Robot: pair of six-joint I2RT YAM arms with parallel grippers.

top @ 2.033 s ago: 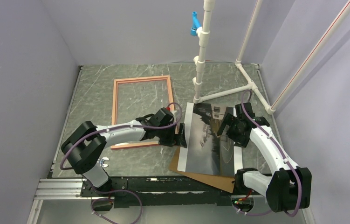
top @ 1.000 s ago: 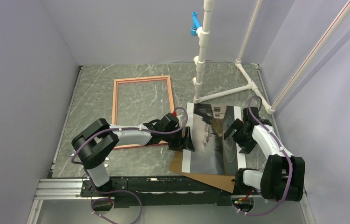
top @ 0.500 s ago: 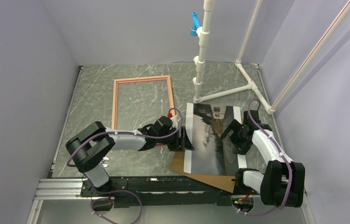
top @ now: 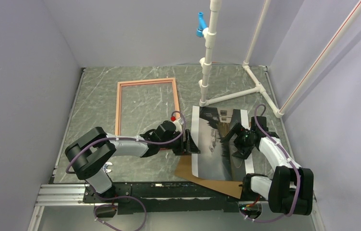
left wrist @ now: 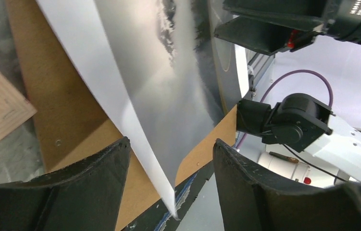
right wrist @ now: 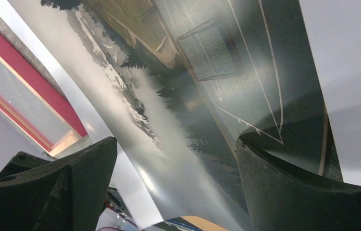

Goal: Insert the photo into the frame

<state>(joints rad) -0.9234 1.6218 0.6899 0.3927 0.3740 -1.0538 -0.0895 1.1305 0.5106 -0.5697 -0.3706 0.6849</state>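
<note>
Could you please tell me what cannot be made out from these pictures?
- Top view: the near rail of the frame is hidden behind the left arm.
- Top view: most of the backing board lies under the photo.
- Left wrist view: the photo's edge runs between the open fingers of the left gripper; contact cannot be told.
- Right wrist view: reflections on the photo hide whether the open right gripper touches it.

We count one photo [top: 217,149], one frame [top: 147,82] and one brown board [top: 217,186]. We see two robot arms, the left arm [top: 120,142] and the right arm [top: 277,151], and two grippers, the left gripper [left wrist: 171,143] and the right gripper [right wrist: 177,139], each with two fingers [left wrist: 96,178]. We find one white pipe stand [top: 207,72], one blue clip [top: 200,24] on it, and one small metal piece [top: 106,167] on the one table [top: 96,96].
</note>
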